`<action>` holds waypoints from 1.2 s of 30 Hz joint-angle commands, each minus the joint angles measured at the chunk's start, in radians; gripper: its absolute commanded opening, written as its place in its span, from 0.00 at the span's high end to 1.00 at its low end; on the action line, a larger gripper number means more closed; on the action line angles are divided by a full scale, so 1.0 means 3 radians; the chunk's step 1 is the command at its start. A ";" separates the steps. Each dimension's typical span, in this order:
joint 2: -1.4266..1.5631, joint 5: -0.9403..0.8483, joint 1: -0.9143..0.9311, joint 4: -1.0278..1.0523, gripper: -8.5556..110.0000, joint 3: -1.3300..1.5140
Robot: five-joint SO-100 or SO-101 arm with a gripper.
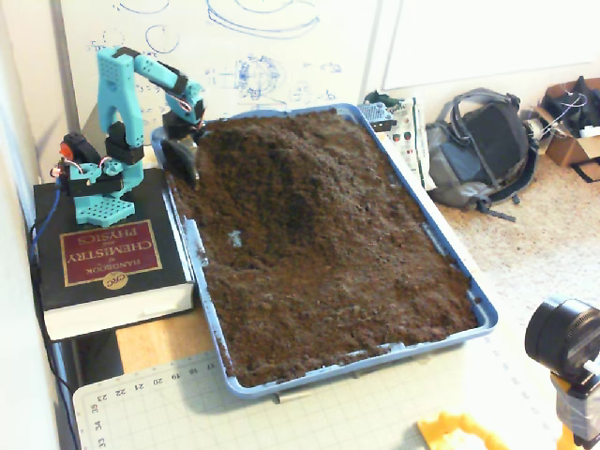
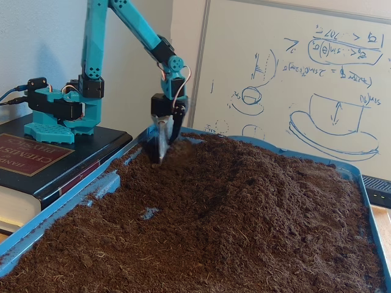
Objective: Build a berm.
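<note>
The berm (image 1: pixel 314 183) is a raised hump of dark brown crumbly soil in the far half of the blue tray (image 1: pixel 483 314). Its sides slope down to the flatter soil bed (image 1: pixel 328 300) nearer the front. In the other fixed view the berm (image 2: pixel 244 183) runs from the gripper toward the right. My turquoise arm's gripper (image 1: pixel 181 161) hangs at the tray's far left corner, left of the hump. It points down with a grey metal blade touching the soil (image 2: pixel 162 155). The jaws hold this blade.
The arm's base (image 1: pixel 94 192) stands on a thick black book (image 1: pixel 108 258) left of the tray. A small bare blue patch (image 1: pixel 234 239) shows in the soil. A backpack (image 1: pixel 483 145) lies right of the tray, a camera (image 1: pixel 562 337) at front right, and a whiteboard (image 2: pixel 293 79) behind.
</note>
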 commanded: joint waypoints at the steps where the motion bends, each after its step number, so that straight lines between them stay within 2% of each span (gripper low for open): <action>1: 0.0015 0.0026 0.0128 -0.0123 0.93 -0.0593; 12: 0.0056 -0.0020 0.0394 -0.0133 0.93 -0.0972; 24: 0.0373 -0.0036 0.0736 -0.0123 0.93 -0.0926; 36: 0.0578 -0.0317 0.1053 -0.0153 0.93 -0.0972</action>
